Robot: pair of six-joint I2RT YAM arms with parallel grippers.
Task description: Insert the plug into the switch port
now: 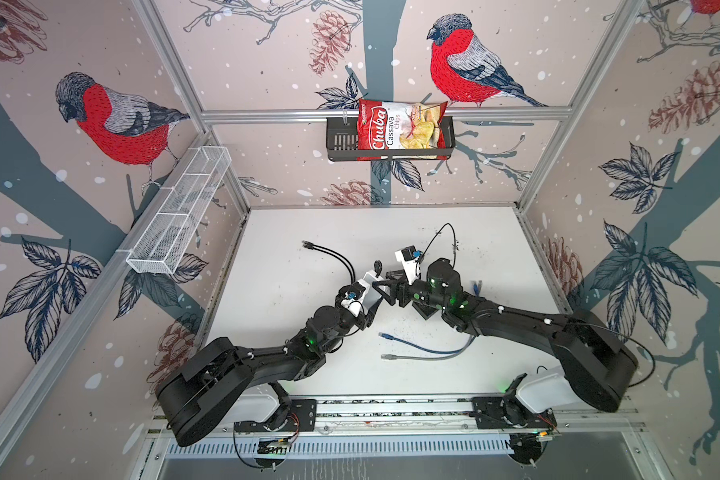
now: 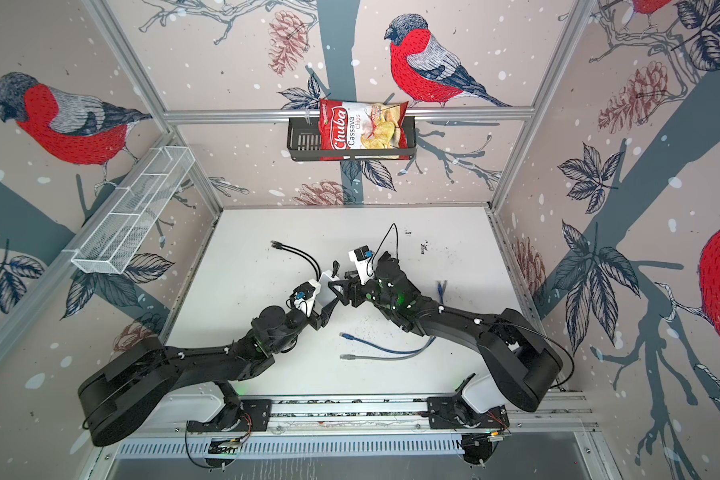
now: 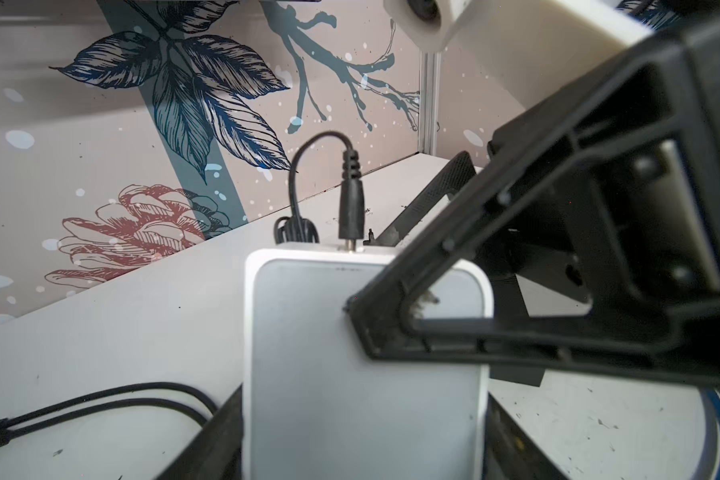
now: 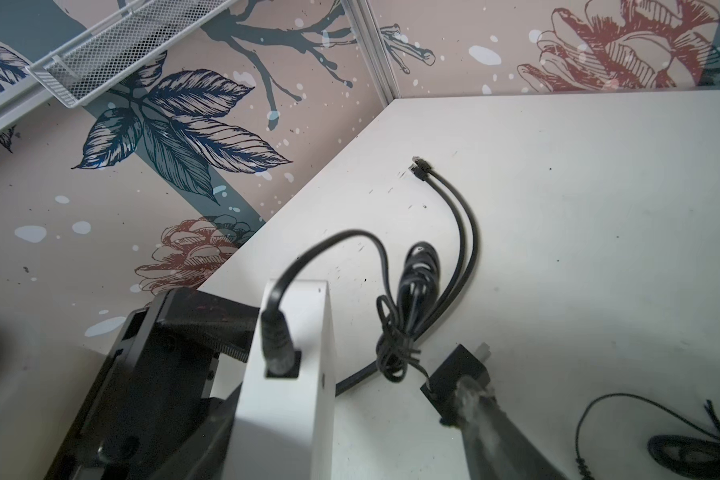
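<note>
White switch (image 3: 362, 374) clamped in left tool (image 3: 366, 449), held above bench (image 1: 275, 291) near middle. Black plug (image 4: 277, 340) seated in port (image 4: 283, 370) on switch's end, cord (image 4: 350, 237) looping down to bench. Right tool (image 4: 341, 361) spread apart, flanking plug end, gripping nothing. Both tools close together, tip to tip.

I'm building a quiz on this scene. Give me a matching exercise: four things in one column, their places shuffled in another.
1 plug
2 switch
3 chips bag
4 blue cable

A in the black basket
B lying on the table
C in the left pincer
D plugged into the switch

Pairs: 1-D, 2-C, 3-A, 4-B
</note>
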